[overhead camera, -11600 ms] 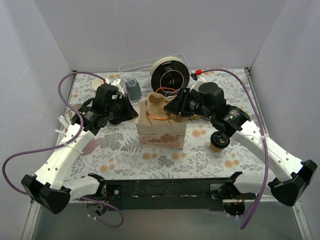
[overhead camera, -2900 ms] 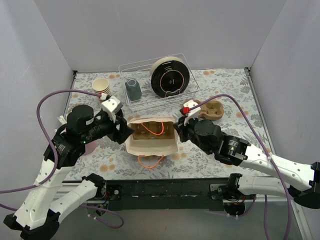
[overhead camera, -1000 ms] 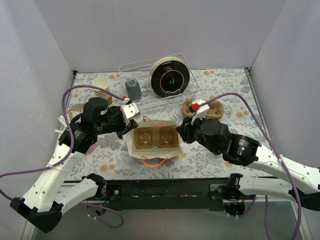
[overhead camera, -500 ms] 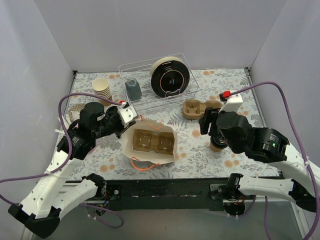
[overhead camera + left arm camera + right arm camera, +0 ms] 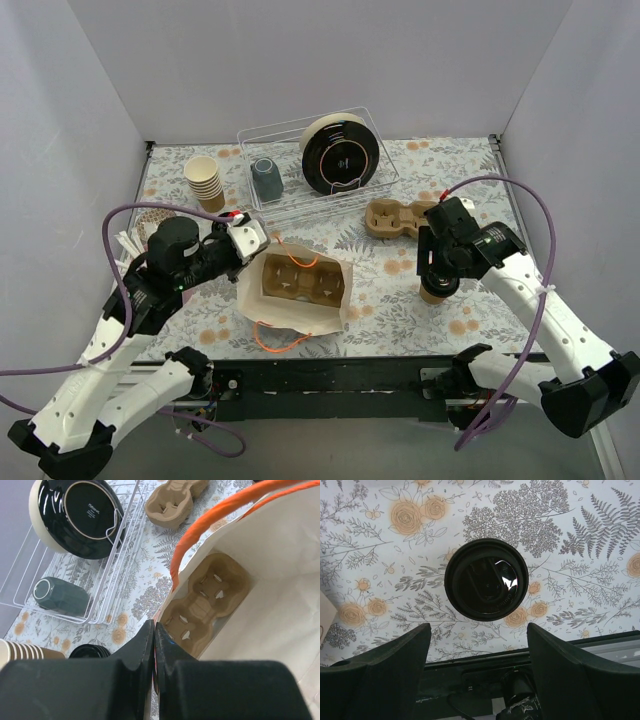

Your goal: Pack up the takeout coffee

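Note:
The takeout coffee [image 5: 436,288], a tan cup with a black lid, stands on the table at the right; its lid [image 5: 486,586] fills the middle of the right wrist view. My right gripper [image 5: 440,268] hangs just above it, open, fingers [image 5: 395,652] either side of the lid. My left gripper [image 5: 252,240] is shut on the left rim of the white paper bag [image 5: 296,295], which stands open with a brown cup carrier [image 5: 207,605] inside and orange handles [image 5: 200,535].
A second brown carrier [image 5: 398,216] lies behind the cup. A wire rack [image 5: 316,160] holds a black plate and grey-blue mug [image 5: 265,178]. Stacked cream cups [image 5: 204,182] stand at the back left. The table's near edge [image 5: 485,657] is close to the cup.
My right arm has swung right, from the bag's edge to above the coffee cup, and lowered. The bag has shifted slightly toward the near edge with my left gripper still holding its rim.

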Controlling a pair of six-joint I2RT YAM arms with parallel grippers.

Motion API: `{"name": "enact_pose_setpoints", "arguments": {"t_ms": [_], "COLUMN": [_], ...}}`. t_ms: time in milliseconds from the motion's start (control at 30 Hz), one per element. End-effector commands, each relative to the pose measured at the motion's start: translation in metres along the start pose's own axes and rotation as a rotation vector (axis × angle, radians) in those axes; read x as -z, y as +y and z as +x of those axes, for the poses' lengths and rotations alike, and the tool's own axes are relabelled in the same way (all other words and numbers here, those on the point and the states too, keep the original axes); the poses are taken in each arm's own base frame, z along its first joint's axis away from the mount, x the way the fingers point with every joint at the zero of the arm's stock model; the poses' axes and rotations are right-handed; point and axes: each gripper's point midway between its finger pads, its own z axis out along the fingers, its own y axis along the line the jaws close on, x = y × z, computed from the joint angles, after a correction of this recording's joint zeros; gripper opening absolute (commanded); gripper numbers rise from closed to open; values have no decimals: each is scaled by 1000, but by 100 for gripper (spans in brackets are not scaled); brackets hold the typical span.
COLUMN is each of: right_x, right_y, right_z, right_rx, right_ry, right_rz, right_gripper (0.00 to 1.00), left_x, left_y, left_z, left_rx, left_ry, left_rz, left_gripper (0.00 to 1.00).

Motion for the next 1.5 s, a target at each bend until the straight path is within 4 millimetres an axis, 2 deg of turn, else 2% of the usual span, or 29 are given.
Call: {"name": "enact_pose_setpoints", "arguments": {"t_ms": [0, 233, 467, 567, 667, 1033, 1333, 1467], "right_x": [-7, -25, -38, -41, -48, -66, -67, -70], "right_y": [7, -4, -14, -11, -9, -6, -11, -10], "right_z": [0, 10, -1, -10, -9, 9, 19, 22], "right_rx": [33, 59, 92, 111, 131, 107, 60, 48], "right_ry": [34, 82, 58, 27, 42, 142, 187, 193], "right_rz": [-102, -90, -102, -125, -143, -172, -131, -134], "right_gripper": [85, 84, 88, 89, 89, 87, 87, 84], "left_x": [9, 6, -5, -11, -15, -22, -24, -24], "left_y": [6, 3, 23, 31, 34, 30, 26, 25], "left_z": [-5, 0, -5, -5, -6, -7, -4, -3], "left_rx": [35, 73, 117, 141, 172, 212, 192, 187], "left_ry": [-31, -38, -52, -61, -81, -105, -93, -88], "left_rz": [-72, -83, -169, -209, -230, -209, -184, -181], "left_gripper": [0, 0, 0, 0, 0, 0, 0, 0]}}
